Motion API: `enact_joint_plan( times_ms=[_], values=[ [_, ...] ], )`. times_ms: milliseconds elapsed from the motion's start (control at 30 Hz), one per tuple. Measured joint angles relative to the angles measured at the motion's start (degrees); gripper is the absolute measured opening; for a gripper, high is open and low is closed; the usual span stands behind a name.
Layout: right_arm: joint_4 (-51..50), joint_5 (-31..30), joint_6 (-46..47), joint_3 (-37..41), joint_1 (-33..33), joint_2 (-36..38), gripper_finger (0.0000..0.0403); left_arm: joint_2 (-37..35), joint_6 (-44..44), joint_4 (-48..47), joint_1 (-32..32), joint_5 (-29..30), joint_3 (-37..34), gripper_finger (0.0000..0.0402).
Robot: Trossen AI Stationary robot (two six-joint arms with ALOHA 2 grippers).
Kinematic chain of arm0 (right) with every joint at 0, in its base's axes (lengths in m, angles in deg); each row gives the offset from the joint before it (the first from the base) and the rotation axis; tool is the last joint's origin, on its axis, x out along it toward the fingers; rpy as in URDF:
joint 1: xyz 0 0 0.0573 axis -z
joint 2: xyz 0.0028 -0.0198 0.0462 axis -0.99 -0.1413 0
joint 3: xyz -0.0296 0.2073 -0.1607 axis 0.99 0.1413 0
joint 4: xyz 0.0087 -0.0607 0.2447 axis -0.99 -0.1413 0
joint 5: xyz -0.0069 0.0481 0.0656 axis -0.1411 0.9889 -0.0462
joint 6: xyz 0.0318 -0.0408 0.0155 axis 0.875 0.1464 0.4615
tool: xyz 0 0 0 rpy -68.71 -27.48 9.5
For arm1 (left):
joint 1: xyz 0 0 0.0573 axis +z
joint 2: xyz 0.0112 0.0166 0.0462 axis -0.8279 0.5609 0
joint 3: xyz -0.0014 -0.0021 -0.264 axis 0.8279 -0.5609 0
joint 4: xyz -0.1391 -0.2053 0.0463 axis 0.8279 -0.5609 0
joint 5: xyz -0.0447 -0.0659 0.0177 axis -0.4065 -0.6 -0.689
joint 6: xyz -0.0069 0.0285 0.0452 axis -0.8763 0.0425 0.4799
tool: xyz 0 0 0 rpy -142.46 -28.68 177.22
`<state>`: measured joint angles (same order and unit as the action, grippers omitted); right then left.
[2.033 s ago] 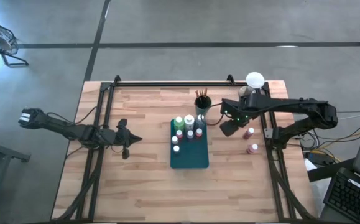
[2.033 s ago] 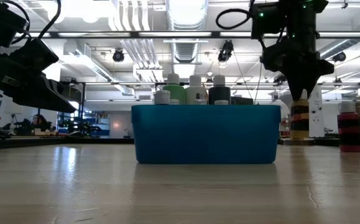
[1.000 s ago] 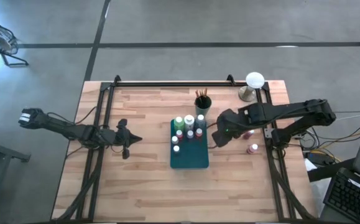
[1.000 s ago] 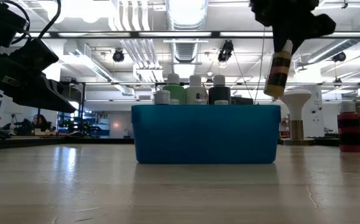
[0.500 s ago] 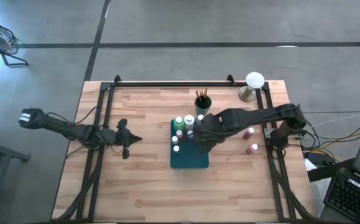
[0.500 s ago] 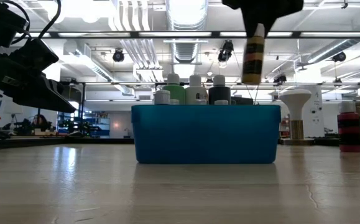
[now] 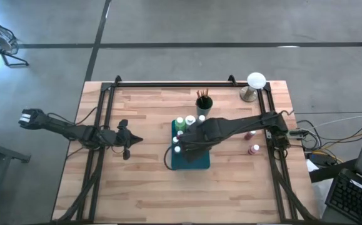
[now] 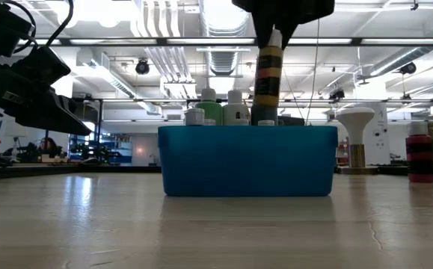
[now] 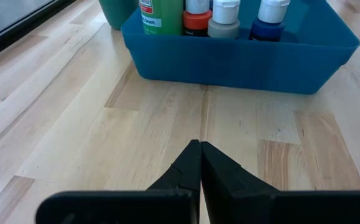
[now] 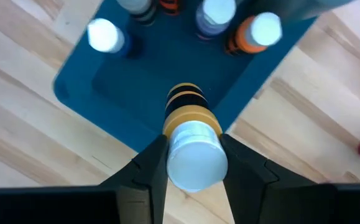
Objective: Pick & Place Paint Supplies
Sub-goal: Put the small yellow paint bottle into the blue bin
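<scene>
the right gripper point(image 10: 193, 163) has swung in from the right side of the desk point(image 7: 137, 181) and now hangs over the blue bin point(image 8: 246, 160), its jaws clamped on the cap end of a small yellow-brown paint bottle point(image 8: 268, 81). two seconds back it was over by the right rail, beside the bottles standing there; since then it has lifted this one and carried it across. in the low view the bottle hangs upright with its base just above the bin's rim, and in the right wrist view it sits over a bare patch of the bin floor, clear of the white-capped bottles point(image 10: 102, 35) already standing at the far end. so the carry looks all but done, and lowering and letting go remain. two bottles point(image 7: 253, 149) still wait by the right rail. the left gripper point(image 9: 199, 163) has not moved, jaws pressed shut, parked low on the desk left of the bin.
</scene>
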<state>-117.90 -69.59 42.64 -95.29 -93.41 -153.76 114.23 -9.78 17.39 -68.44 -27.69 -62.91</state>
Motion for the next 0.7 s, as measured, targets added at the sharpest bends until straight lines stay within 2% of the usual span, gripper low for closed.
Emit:
enact_joint_plan(
  times_ms=[300, 700],
  values=[
    [0.4, 0.9, 0.2, -4.6, 0.1, -4.8, 0.0115, 0.0, 0.0, 0.0, 0.0, 0.0, 0.0, 0.0007],
    [3.2, -0.3, -2.3, -3.2, 1.4, -7.7, 0.0115, 0.0, 0.0, 0.0, 0.0, 0.0, 0.0, 0.0007]
  ],
)
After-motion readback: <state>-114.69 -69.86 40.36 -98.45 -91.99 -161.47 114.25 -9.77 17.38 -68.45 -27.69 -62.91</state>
